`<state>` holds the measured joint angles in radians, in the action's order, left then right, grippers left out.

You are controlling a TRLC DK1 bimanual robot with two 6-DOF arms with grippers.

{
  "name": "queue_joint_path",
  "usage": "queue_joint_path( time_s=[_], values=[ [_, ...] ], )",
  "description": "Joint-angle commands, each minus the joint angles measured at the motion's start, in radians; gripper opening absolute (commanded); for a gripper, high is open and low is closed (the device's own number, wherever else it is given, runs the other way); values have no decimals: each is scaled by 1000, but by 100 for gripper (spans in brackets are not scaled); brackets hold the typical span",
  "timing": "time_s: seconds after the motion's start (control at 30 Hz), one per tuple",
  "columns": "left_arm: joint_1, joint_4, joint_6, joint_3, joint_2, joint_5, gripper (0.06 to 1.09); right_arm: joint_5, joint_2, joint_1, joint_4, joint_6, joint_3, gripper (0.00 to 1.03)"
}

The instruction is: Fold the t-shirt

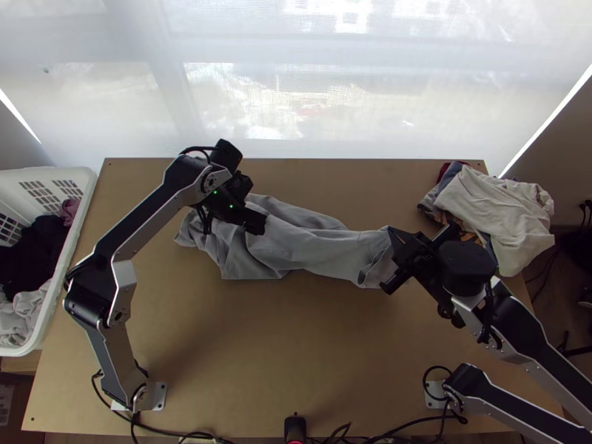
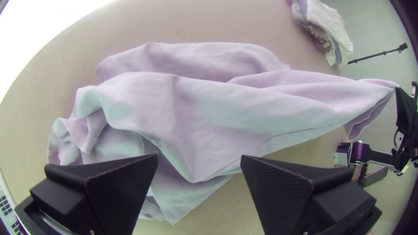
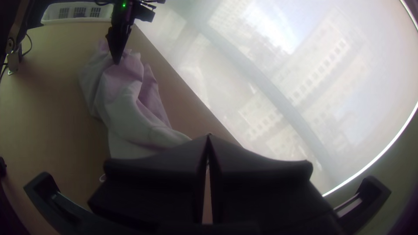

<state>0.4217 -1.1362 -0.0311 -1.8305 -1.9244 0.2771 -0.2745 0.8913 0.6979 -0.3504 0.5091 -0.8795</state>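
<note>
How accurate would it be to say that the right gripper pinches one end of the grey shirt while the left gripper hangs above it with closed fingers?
Not quite: the left gripper above the grey shirt is open, as the left wrist view shows. The rest stands.

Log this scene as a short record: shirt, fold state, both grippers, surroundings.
shirt: grey t-shirt, stretched lengthwise across the wooden table, rumpled
fold state: no neat fold yet
left gripper: jaws open, above the shirt's bunched part
right gripper: jaws closed on the shirt's other end, held high above the table
far right corner: pile of clothes, partly overhanging the edge
left side: white basket with dark and light clothes inside
</note>
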Motion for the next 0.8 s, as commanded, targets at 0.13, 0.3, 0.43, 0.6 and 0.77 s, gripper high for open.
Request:
queue_joint_path(
  time_s=[0.13,0.3,0.43,0.6,0.77],
  values=[
    [-26,39,-21,65,-28,-26,99,0,-8,-5,-2,-1,5,2],
    [-24,46,-21,68,-33,-27,99,0,-6,-5,-2,0,4,2],
    [-26,49,-24,66,-33,-30,99,0,-6,-5,-2,-1,4,2],
    [-26,53,-29,66,-35,-35,99,0,-5,-5,-2,-1,4,2],
    [-21,64,-32,66,-36,-55,99,0,-2,-5,-1,-1,5,2]
  ],
)
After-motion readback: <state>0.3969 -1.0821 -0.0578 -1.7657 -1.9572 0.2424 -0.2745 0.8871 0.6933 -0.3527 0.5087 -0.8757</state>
